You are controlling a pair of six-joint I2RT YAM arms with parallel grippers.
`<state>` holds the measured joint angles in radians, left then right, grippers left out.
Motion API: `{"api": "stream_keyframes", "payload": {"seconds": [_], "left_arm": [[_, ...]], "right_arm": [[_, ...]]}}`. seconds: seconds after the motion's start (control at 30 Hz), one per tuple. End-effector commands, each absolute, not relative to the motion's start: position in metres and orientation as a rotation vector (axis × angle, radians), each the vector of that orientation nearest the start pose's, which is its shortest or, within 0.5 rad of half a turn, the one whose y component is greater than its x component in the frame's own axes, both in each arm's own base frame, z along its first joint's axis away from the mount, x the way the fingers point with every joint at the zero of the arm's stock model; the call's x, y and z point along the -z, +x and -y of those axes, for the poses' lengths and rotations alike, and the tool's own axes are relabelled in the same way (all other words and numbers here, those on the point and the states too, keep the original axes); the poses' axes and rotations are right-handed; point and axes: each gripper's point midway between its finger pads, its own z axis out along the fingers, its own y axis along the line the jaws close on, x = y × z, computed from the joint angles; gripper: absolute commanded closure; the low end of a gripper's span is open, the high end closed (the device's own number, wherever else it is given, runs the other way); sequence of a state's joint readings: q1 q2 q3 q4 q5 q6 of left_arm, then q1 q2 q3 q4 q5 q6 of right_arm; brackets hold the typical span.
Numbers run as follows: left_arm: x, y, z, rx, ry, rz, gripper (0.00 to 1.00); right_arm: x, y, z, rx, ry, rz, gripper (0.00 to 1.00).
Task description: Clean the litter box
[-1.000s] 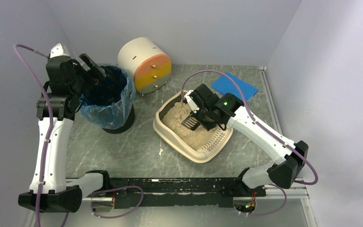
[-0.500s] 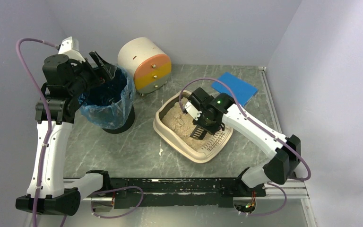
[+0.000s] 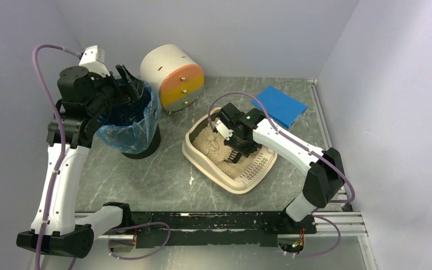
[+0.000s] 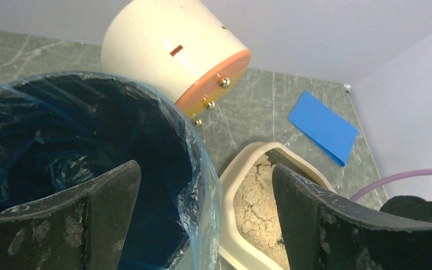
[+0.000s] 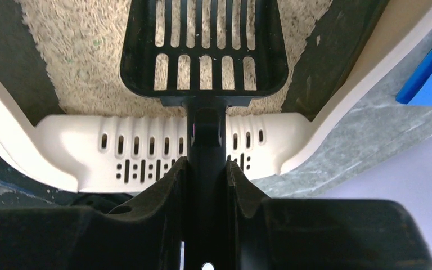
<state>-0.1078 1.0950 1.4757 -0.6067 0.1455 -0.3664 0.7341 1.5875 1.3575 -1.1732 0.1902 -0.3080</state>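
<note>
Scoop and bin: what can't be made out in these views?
- Scoop tip: cut off by the top edge of the right wrist view. In the top view it is too small and partly under the right gripper.
- Whether the scoop touches the litter: neither view shows it.
- Bin contents: too dark in the left wrist view. In the top view the left gripper covers part of the opening.
- Litter box near end: cut off by the bottom edge of the left wrist view.

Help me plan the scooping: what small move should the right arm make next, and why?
Probably tip the scoop forward and push its front edge into the litter. The right gripper is shut on the scoop's handle. The slotted head sits over the litter inside the litter box, and only litter shows through its slots, so it looks empty.
</note>
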Motion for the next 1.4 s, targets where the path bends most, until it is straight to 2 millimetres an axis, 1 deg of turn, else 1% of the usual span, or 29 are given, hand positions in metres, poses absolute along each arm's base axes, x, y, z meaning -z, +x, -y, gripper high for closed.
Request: {"api": "stream_keyframes", "payload": {"seconds": [0.0, 0.1, 0.17, 0.33, 0.43, 0.53, 0.6, 0.77, 0.87, 0.97, 1.07, 1.2, 1.37], "left_arm": [[-0.393, 0.327, 0.091, 0.523, -0.066, -1.811, 0.09], [-0.386, 0.326, 0.092, 0.527, -0.063, -1.818, 0.09], [-0.385, 0.325, 0.093, 0.527, -0.061, -1.818, 0.09], [-0.390, 0.322, 0.093, 0.524, -0.052, -1.806, 0.09], [-0.393, 0.321, 0.094, 0.527, -0.046, -1.801, 0.10], [-0.393, 0.320, 0.095, 0.532, -0.044, -1.800, 0.10], [-0.392, 0.320, 0.095, 0.531, -0.045, -1.802, 0.10], [-0.389, 0.319, 0.096, 0.538, -0.047, -1.806, 0.11], [-0.390, 0.319, 0.096, 0.539, -0.049, -1.805, 0.11], [-0.391, 0.319, 0.095, 0.534, -0.049, -1.804, 0.12], [-0.393, 0.319, 0.095, 0.534, -0.049, -1.797, 0.12], [-0.392, 0.319, 0.096, 0.541, -0.051, -1.797, 0.13], [-0.388, 0.318, 0.095, 0.535, -0.052, -1.805, 0.13]], "right_arm": [[-0.143, 0.266, -0.185, 0.106, -1.289, -2.428, 1.00], [-0.143, 0.269, -0.196, 0.034, -1.262, -2.370, 1.00], [-0.137, 0.268, -0.200, -0.003, -1.260, -2.358, 1.00], [-0.120, 0.266, -0.204, -0.032, -1.250, -2.371, 1.00], [-0.116, 0.268, -0.206, -0.043, -1.217, -2.360, 1.00], [-0.114, 0.269, -0.214, -0.104, -1.182, -2.318, 1.00], [-0.116, 0.273, -0.220, -0.130, -1.136, -2.273, 1.00], [-0.108, 0.285, -0.223, -0.111, -1.063, -2.234, 1.00], [-0.100, 0.288, -0.229, -0.135, -1.060, -2.229, 1.00], [-0.097, 0.289, -0.238, -0.184, -1.045, -2.222, 1.00], [-0.097, 0.289, -0.248, -0.249, -1.013, -2.205, 1.00], [-0.097, 0.286, -0.255, -0.325, -0.961, -2.185, 1.00], [-0.086, 0.276, -0.258, -0.398, -0.916, -2.206, 1.00]]}}
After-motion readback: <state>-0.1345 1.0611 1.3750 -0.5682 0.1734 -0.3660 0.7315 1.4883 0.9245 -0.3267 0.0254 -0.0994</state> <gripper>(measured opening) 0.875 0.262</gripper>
